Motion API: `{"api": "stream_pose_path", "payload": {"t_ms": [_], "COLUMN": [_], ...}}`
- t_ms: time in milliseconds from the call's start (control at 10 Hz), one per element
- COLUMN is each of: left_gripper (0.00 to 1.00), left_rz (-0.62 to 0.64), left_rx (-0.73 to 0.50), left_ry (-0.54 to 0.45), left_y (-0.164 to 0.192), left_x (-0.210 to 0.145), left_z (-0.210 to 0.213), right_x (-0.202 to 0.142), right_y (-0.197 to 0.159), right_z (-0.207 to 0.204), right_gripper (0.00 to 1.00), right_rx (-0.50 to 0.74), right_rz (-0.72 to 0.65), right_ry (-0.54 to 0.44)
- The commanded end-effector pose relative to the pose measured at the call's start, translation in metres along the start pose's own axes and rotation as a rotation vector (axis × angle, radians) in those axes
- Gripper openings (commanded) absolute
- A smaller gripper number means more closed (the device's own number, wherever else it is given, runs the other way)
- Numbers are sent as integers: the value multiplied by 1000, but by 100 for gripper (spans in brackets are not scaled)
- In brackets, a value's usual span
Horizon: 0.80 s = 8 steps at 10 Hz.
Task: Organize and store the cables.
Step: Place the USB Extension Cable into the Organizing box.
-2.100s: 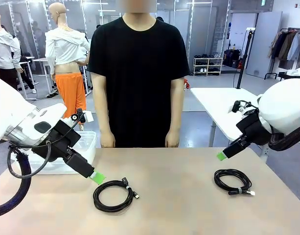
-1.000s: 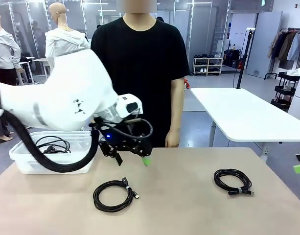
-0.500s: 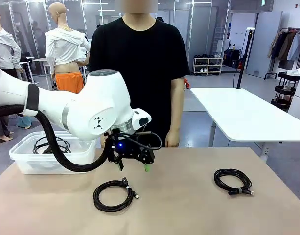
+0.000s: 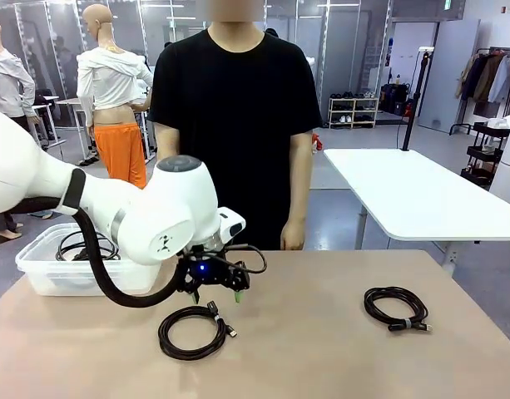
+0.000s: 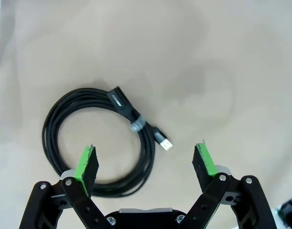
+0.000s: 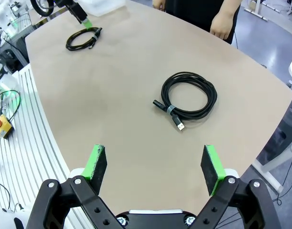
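Observation:
Two cables lie on the tan table. The left coil (image 4: 165, 332) is black, banded, with a plug end. My left gripper (image 4: 215, 293) hangs open just above its far right edge. In the left wrist view the same coil (image 5: 137, 125) lies below the open gripper (image 5: 146, 160), with the coil's right side and plug between the green pads. The right coil (image 4: 402, 323) lies alone on the table's right half. My right gripper (image 6: 155, 162) is open and empty, raised off to the side of that coil (image 6: 210, 95). A third cable (image 4: 88, 247) rests inside the bin.
A clear plastic bin (image 4: 63, 278) stands at the table's far left corner. A person in a black shirt stands at the far edge, one hand (image 6: 222, 24) near the table. The table's right edge drops off close to the right coil.
My left arm has swung in over the table and lowered its open gripper toward the left coil. My right arm has pulled back out of the front view. The coils have not moved.

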<state>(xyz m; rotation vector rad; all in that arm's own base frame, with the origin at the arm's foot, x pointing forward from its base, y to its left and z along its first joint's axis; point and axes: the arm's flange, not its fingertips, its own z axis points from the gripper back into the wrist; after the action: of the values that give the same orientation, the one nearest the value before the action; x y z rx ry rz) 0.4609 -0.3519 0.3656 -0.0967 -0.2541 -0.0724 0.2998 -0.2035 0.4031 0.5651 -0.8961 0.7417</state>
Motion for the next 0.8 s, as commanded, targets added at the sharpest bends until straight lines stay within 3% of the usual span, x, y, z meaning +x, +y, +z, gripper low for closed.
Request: {"api": "stream_pose_path", "payload": {"t_ms": [0,700], "left_gripper": [100,100], "left_rz": [70,208], "left_rx": [44,40], "left_ry": [-30,-8], "left_y": [-15,-7], "left_x": [-4,-2], "left_z": [-26,-65], "right_x": [0,0], "right_y": [-3,-3], "right_z": [0,0], "right_gripper": [100,100], "right_rx": [0,0], "right_rz": [23,23], "right_ry": [-21,-21]}}
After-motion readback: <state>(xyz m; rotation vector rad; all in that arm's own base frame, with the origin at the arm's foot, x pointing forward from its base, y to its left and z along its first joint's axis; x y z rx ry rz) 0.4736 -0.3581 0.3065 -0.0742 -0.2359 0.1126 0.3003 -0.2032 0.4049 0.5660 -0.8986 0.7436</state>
